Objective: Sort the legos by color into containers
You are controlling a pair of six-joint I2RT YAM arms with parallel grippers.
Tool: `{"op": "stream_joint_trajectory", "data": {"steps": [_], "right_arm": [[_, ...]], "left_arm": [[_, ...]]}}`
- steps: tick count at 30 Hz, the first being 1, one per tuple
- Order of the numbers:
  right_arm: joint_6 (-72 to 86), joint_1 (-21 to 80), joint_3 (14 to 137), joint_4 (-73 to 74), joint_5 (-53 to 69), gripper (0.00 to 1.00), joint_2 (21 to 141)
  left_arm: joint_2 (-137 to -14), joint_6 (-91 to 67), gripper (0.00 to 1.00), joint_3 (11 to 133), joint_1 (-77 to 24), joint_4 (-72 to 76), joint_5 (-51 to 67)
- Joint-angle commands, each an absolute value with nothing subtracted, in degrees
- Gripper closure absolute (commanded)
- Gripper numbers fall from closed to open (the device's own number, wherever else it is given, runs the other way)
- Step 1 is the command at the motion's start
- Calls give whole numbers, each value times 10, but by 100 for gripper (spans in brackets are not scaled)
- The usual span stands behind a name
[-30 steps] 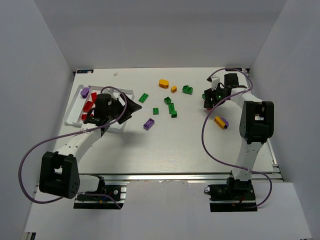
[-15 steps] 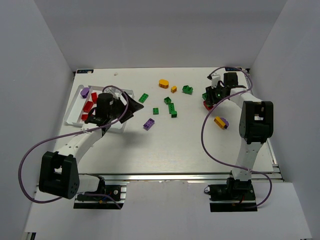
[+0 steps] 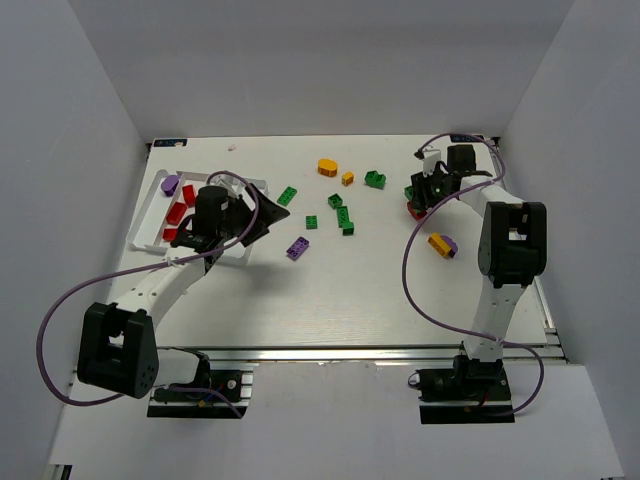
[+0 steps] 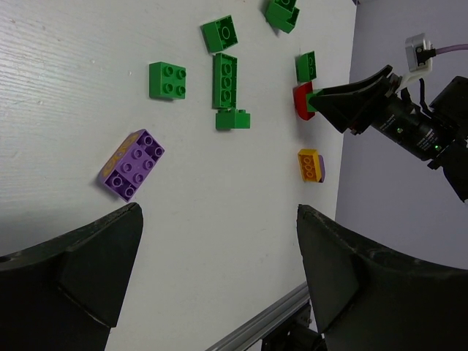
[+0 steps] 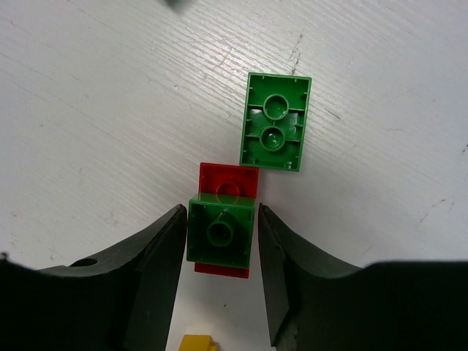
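My right gripper [image 5: 221, 212] is shut on a small green brick [image 5: 221, 234], one finger on each side. A red brick [image 5: 229, 179] lies right under it; I cannot tell whether the two are joined. From above, this gripper [image 3: 418, 200] is at the table's far right with the red brick [image 3: 413, 210] at its tip. My left gripper [image 3: 262, 212] hangs open and empty beside the white tray [image 3: 250, 185], which holds red bricks [image 3: 180, 215] and a purple one [image 3: 170, 184]. In the left wrist view the left gripper [image 4: 219, 278] has only bare table between its fingers.
Loose legos lie mid-table: a purple brick [image 3: 297, 247], green bricks [image 3: 287, 196] [image 3: 311, 222] [image 3: 343, 215] [image 3: 375, 179], and orange ones [image 3: 328, 167] [image 3: 347, 178]. An orange-and-purple piece [image 3: 442, 244] lies near the right arm. An upturned green brick [image 5: 275, 121] lies just beyond the right fingers.
The right jaws have narrowed onto the green brick, and the red brick now shows at the gripper's tip from above. The left arm has barely moved.
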State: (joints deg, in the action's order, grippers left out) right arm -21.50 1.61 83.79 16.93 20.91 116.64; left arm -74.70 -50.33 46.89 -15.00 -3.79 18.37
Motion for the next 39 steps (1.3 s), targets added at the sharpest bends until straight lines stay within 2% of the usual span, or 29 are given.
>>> {"op": "stream_joint_trajectory", "data": {"steps": [1, 4, 5, 8, 10, 11, 17, 19, 22, 23, 25, 26, 28, 29, 31, 33, 39], "right_arm": [[-222, 16, 842, 163, 211, 53, 1171], [-227, 17, 846, 166, 221, 66, 1170], [-228, 16, 848, 168, 228, 74, 1166], [-228, 12, 846, 173, 277, 85, 1140], [-222, 10, 842, 172, 327, 85, 1119], [-217, 7, 843, 175, 391, 87, 1099], [-62, 25, 831, 118, 595, 100, 1042], [1, 37, 814, 71, 630, 100, 1034], [181, 68, 771, -97, 688, 100, 1021], [286, 84, 761, -149, 700, 100, 1020], [396, 100, 745, -317, 721, 100, 1022], [506, 116, 731, -377, 726, 100, 1028], [671, 133, 725, -607, 724, 100, 1052], [672, 137, 727, -608, 722, 100, 1062], [834, 143, 736, -765, 715, 100, 1087], [887, 153, 759, -803, 715, 100, 1115], [877, 172, 761, -782, 696, 100, 1111]], "left_arm": [[-748, -506, 5, 481, -155, -18, 180], [-750, -510, 5, 480, -157, -11, 184], [-751, -512, 5, 481, -158, -9, 185], [-758, -519, 5, 480, -163, 17, 201], [-765, -520, 5, 479, -172, 45, 212], [-766, -521, 5, 479, -177, 58, 223], [-784, -519, 5, 495, -207, 145, 252], [-787, -519, 5, 504, -214, 162, 261], [-795, -518, 5, 520, -218, 180, 274], [-795, -519, 5, 522, -218, 189, 277], [-796, -525, 7, 521, -221, 225, 286], [-796, -530, 7, 519, -222, 236, 287], [-798, -535, 7, 518, -229, 271, 287], [-798, -536, 7, 518, -229, 271, 286], [-799, -539, 8, 517, -237, 288, 283], [-800, -539, 8, 514, -246, 299, 279], [-805, -542, 10, 510, -263, 322, 273]]}}
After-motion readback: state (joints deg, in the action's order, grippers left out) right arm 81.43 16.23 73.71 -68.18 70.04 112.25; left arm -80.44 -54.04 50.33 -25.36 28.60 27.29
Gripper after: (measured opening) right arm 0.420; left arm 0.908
